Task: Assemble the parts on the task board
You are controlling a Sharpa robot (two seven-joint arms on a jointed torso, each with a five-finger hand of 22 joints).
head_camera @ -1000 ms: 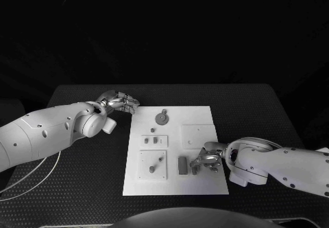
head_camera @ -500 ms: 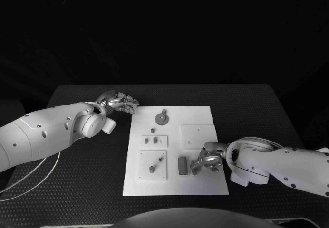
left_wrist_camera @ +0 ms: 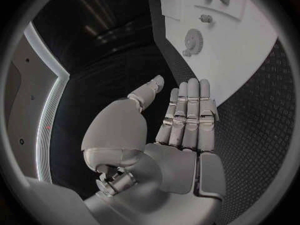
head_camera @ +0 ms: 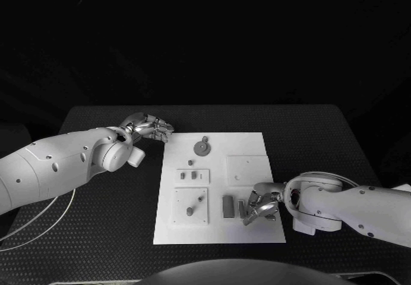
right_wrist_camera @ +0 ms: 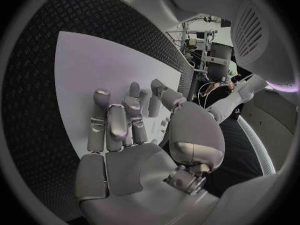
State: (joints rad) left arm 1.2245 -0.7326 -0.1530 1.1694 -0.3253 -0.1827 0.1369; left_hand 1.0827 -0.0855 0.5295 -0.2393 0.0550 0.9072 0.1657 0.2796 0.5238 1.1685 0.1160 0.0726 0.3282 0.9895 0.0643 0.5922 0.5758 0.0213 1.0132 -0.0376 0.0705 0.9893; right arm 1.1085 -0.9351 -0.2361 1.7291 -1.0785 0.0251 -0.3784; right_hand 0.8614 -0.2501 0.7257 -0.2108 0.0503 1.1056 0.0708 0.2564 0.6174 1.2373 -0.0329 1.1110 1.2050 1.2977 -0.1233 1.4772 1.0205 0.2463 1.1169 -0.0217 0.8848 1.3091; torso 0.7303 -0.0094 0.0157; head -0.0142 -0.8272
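Beside the right hand (head_camera: 261,209), a part (head_camera: 228,206) lengthwise along the task board (head_camera: 257,231).

The scene is dim, with a black background. Overhead light makes the board (head_camera: 219,187) glow white and puts bright glints on the left hand (head_camera: 151,127) and right hand (head_camera: 259,205). Both wrist views bend straight edges and darken toward the rim.

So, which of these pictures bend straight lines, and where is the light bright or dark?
Head view: the white task board has straight edges and is brightly lit, while the room behind the table is black. Left wrist view: the board's edge curves. Right wrist view: the board curves too, with shine on the right hand.
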